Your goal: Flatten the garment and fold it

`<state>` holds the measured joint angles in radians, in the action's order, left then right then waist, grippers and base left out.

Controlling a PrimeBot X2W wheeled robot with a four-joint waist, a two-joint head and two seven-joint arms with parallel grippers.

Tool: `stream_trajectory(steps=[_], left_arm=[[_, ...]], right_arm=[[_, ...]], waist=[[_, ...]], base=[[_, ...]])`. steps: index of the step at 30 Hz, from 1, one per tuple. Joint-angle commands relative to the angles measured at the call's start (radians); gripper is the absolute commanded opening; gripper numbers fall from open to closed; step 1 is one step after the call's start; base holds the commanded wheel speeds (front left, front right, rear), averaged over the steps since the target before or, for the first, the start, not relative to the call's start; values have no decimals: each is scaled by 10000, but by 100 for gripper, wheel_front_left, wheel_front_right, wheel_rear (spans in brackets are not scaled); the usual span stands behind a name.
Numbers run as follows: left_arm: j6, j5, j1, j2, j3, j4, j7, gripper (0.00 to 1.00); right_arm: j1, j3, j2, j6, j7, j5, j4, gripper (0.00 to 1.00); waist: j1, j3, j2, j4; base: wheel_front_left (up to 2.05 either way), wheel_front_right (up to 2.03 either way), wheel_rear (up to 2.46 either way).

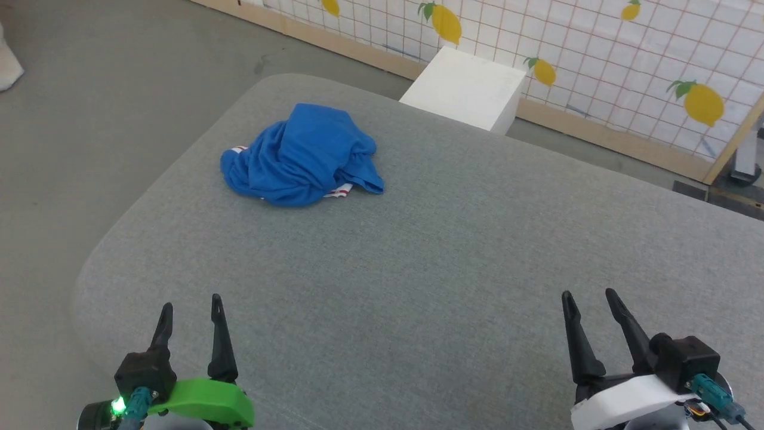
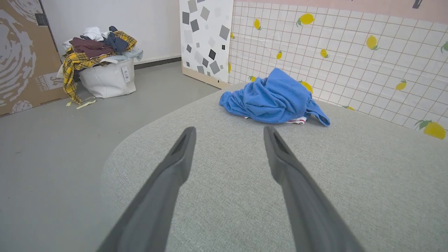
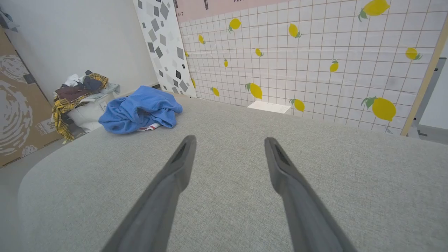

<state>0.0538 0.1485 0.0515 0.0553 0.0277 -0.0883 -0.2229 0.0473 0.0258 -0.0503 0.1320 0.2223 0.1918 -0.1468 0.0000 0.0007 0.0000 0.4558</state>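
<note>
Lying crumpled far left on the table (image 1: 418, 269), the shirt (image 1: 301, 156) looks soft, light, limp; I would take the striped trim (image 1: 341, 191) at its near edge. My left claw (image 1: 191, 301) and right claw (image 1: 588, 292) stand open, empty.

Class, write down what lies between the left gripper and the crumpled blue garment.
Nothing but bare grey padded surface separates the left gripper from the garment; the head and left wrist views show it.
</note>
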Motion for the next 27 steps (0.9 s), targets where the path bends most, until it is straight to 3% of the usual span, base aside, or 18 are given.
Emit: stream_trajectory(steps=[1,21,27], left_arm=[[-6,-70,143,-38,37,-46,-128,100],[-83,-179,119,-45,73,-159,-389,100],[-578,-138,-461,335,4,-494,-389,100]], right_arm=[[163,6,1,-12,128,107,-67,100],[167,15,1,-13,394,330,-299,100],[133,20,1,-13,394,272,-277,100]], waist=[[0,29,0,98],[0,86,0,574],[0,187,0,527]], base=[[0,0,0],[0,0,0],[0,0,0]])
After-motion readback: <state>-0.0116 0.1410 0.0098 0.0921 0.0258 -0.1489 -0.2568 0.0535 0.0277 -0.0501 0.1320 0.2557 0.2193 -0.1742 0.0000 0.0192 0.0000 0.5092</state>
